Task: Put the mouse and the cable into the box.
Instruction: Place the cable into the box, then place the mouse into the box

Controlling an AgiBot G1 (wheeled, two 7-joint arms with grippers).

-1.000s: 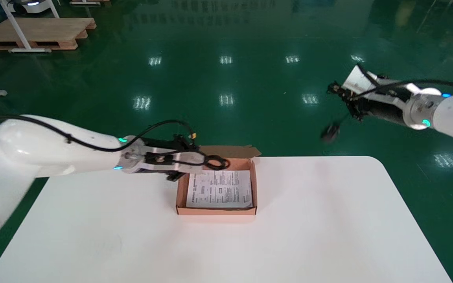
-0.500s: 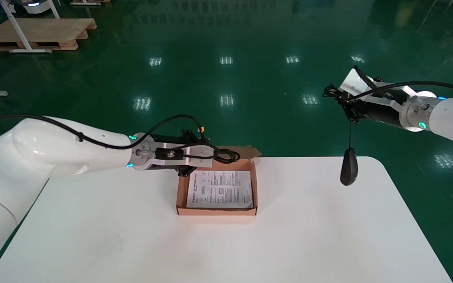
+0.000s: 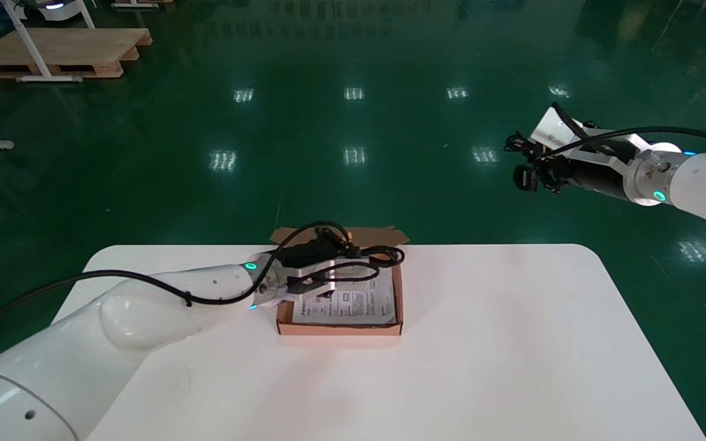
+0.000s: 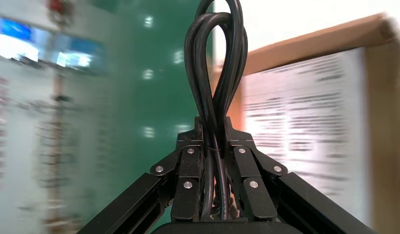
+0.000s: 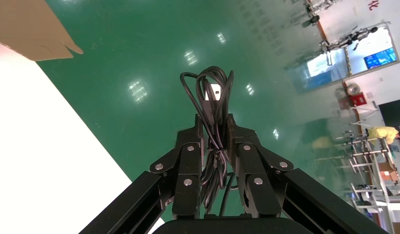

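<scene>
A shallow cardboard box with a printed sheet inside sits at the far middle of the white table. My left gripper reaches over the box from the left, shut on a looped black cable that hangs above the box's far right corner. The left wrist view shows that loop pinched between the jaws, with the box beside it. My right gripper is beyond the table's far right, shut on the mouse's bundled cord. The black mouse swings just under it.
The box's open flap sticks out past the table's far edge. A wooden pallet and a white stand are far off on the green floor at back left. The table's near half and right side are bare.
My left arm has swept right and out over the box with the cable. The mouse on its cord dropped to hang low, then swung up close to the right gripper.
</scene>
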